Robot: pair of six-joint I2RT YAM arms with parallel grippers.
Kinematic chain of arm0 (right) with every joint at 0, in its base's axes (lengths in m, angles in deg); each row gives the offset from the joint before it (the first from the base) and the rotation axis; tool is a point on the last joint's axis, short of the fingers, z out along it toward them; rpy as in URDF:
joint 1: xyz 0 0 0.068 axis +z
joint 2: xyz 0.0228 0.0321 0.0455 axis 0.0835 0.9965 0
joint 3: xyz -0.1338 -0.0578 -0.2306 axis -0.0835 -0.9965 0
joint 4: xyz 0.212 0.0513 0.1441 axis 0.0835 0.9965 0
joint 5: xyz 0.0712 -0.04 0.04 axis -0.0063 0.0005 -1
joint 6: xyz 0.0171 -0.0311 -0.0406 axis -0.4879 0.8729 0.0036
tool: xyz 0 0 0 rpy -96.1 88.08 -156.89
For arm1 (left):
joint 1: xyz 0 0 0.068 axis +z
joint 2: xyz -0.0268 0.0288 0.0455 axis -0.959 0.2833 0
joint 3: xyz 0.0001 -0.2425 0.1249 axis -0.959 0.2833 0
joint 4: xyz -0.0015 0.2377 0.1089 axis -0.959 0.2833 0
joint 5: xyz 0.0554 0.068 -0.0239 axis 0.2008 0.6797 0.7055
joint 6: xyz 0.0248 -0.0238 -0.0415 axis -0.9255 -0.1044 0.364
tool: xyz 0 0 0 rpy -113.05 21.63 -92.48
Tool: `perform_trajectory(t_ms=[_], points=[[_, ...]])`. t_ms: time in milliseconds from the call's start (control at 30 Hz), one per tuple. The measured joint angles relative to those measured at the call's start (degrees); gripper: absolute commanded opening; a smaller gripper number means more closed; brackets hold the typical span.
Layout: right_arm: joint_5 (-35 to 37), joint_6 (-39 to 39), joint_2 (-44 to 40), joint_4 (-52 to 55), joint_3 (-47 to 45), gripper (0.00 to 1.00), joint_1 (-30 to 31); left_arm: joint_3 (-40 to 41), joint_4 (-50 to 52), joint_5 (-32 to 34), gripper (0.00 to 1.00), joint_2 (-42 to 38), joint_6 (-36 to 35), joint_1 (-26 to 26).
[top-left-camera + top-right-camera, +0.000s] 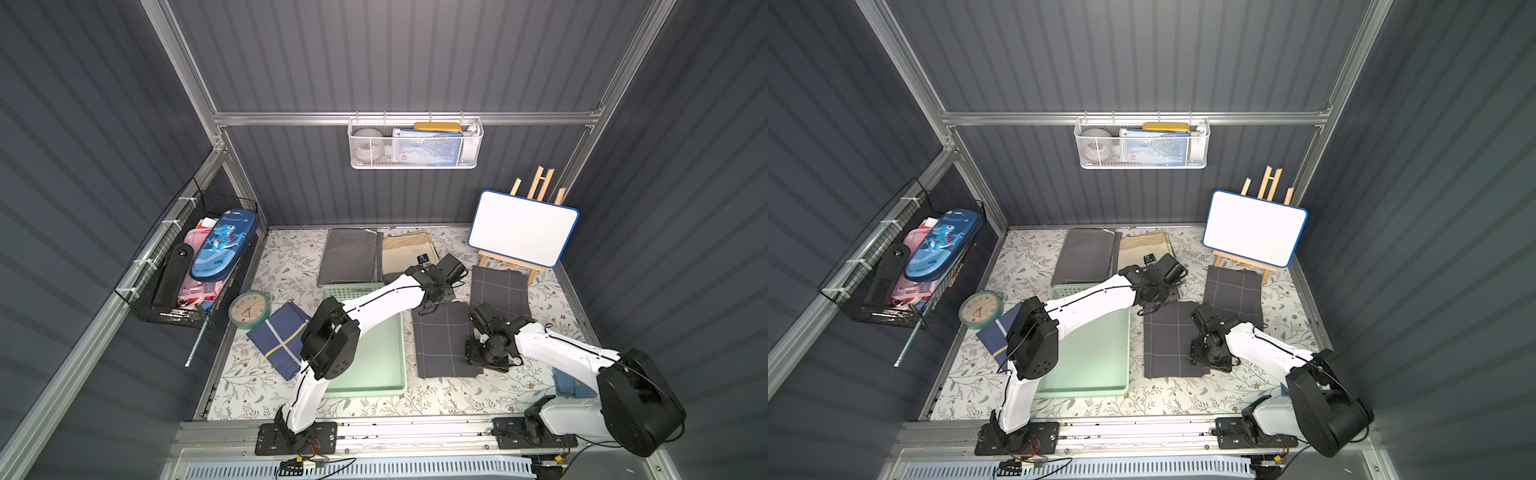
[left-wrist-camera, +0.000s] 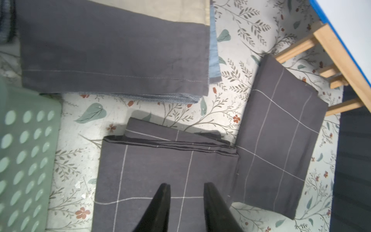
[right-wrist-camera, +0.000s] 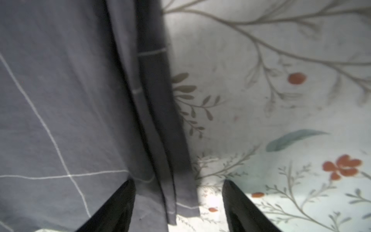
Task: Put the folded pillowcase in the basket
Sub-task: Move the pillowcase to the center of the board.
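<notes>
Folded grid-check pillowcase (image 1: 444,340) lies flat on the floral counter (image 1: 457,399), just beside the mint basket (image 1: 374,390). The left end effector (image 2: 186,186) hovers open over its far end. The right end effector (image 3: 178,181), jaws wide, straddles its side edge.

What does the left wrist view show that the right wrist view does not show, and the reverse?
Only the left wrist view: the perforated wall of the basket, a second checked cloth, a plain grey cloth, the easel. Only the right wrist view: the right gripper, open, astride the layered edge of the folded checked pillowcase. Both: that pillowcase and the floral table cover.
</notes>
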State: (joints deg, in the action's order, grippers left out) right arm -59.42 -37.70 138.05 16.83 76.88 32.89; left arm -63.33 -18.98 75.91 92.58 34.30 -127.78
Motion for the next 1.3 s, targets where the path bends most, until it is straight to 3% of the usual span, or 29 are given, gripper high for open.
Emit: perform_trajectory(t_ms=[133, 200, 300, 433, 633, 700, 800, 1067, 1300], points=[[-0.4, 0.0, 0.8, 0.5, 0.6, 0.63, 0.0, 4.2, 0.3, 0.8, 0.35, -0.5, 1.7, -0.1], [-0.9, -0.3, 0.9, 0.6, 0.6, 0.51, -0.1, 5.5, 0.7, 1.1, 0.35, -0.5, 2.4, -0.1], [-2.4, -0.5, 1.5, 0.3, 0.6, 0.24, -0.1, 5.6, 1.1, 2.6, 0.35, -0.5, 2.8, -0.1], [-4.5, -1.2, 2.1, -0.8, 0.9, 0.06, -0.1, 5.6, 1.1, 4.6, 0.35, -0.5, 2.8, 0.0], [-4.9, -4.1, -3.7, 1.4, -2.5, 0.02, 0.7, 6.7, 0.0, 6.4, 0.36, -1.0, 2.7, 0.0], [-4.9, -5.8, -7.7, 4.3, -4.2, 0.02, 1.3, 8.3, -1.0, 6.4, 0.42, -1.5, 2.7, 0.0], [-4.7, -7.7, -11.8, 7.5, -5.3, 0.02, 2.1, 10.5, -2.7, 5.7, 0.43, -1.7, 2.7, 0.0], [-3.9, -9.5, -12.6, 9.9, -5.4, 0.02, 2.8, 15.1, -7.5, -0.7, 0.54, -1.7, 0.9, -0.2], [-4.0, -9.5, -13.7, 10.0, -5.6, 0.03, 2.8, 16.2, -9.7, -6.3, 0.55, -1.7, -1.9, -1.4]])
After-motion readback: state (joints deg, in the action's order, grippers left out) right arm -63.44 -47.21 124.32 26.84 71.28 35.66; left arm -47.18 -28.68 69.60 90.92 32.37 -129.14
